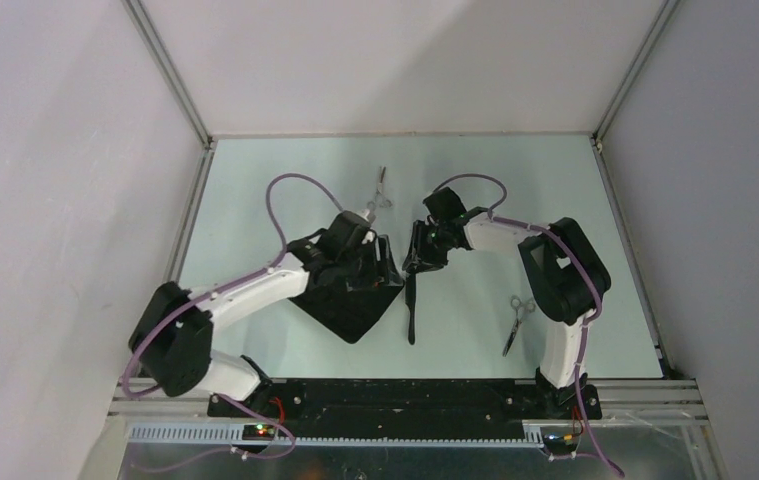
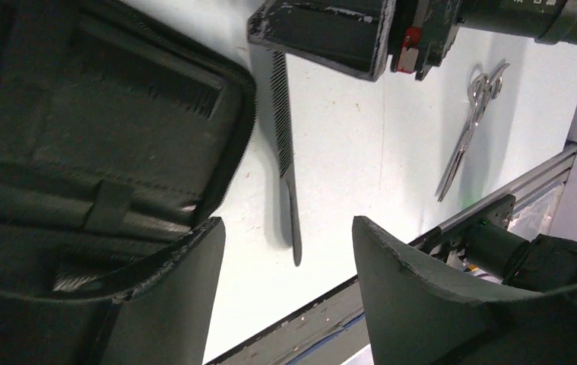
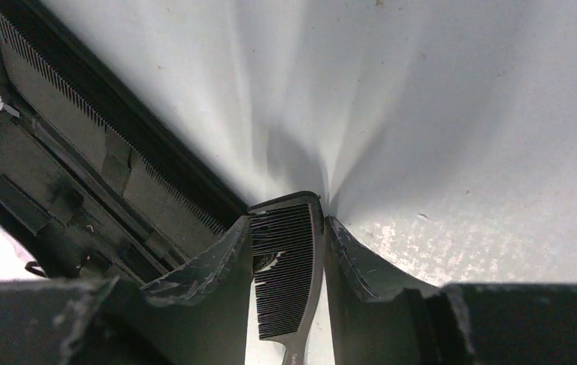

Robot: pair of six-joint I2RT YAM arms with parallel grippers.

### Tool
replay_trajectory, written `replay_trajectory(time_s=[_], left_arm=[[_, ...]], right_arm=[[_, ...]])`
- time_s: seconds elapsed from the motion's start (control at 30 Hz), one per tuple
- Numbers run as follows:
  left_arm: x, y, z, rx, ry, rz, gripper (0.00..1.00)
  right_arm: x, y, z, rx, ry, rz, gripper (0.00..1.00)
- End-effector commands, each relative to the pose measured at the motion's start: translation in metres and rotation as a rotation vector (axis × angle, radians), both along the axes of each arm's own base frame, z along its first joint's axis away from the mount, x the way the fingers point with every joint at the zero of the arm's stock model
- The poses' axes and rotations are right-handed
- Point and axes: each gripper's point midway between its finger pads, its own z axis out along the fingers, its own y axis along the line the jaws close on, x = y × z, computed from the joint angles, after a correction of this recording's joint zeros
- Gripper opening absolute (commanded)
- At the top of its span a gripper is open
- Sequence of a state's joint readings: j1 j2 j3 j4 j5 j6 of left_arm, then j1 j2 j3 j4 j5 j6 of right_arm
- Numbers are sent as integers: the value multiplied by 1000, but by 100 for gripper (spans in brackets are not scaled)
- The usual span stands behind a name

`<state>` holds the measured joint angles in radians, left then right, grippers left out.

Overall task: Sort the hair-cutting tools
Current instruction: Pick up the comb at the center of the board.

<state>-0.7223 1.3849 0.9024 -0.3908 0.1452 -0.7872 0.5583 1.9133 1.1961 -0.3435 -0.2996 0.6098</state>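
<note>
Seen from above, the right gripper (image 1: 421, 252) is down on the far end of a black comb (image 1: 412, 305) that it holds tilted. Its own wrist camera shows what the overhead cannot: its fingers (image 3: 217, 258) press against both edges of the comb's broad toothed end, clamped on it.

Just left of that gripper lies the open black case (image 1: 350, 305), with the left gripper (image 1: 375, 260) over the case's right corner. The left wrist camera shows its jaws apart with nothing between them. The case is under its left finger and the comb is past the tips.

Both wrist cameras catch a row of teeth inside the case, a second comb (image 2: 156, 80), which can't be made out from overhead. The near scissors (image 2: 471, 114) lie off to the right gripper's near right side. The far scissors (image 1: 380, 190), just beyond the left gripper, show only overhead.
</note>
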Motion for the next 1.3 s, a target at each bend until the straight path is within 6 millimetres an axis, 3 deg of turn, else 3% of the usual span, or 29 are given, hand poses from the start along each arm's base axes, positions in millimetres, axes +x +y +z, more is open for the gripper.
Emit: replay_trajectory(time_s=[0.0, 0.4, 0.7, 0.83, 0.97, 1.0, 1.03, 1.27], left_arm=[[13, -36, 14, -99, -3, -5, 66], [18, -52, -44, -6, 126, -28, 53], [16, -65, -59, -3, 162, -45, 44], [17, -72, -62, -9, 174, -47, 33], [15, -80, -59, -25, 170, -66, 10], [15, -81, -55, -32, 162, -73, 2], [14, -81, -51, -39, 147, -95, 1], [3, -61, -9, -12, -4, -260, 0]], right_arm=[[-4, -7, -7, -10, 2, -6, 31], [-4, -10, -11, -3, 4, -17, 32], [-4, -12, -13, -8, 5, -21, 32], [-4, -13, -13, -7, 4, -28, 32], [-4, -13, -7, 6, -11, -32, 31], [-3, -13, -2, 12, -23, -32, 32], [-4, -13, 0, 15, -29, -32, 32], [2, -15, 97, 145, -296, -14, 40]])
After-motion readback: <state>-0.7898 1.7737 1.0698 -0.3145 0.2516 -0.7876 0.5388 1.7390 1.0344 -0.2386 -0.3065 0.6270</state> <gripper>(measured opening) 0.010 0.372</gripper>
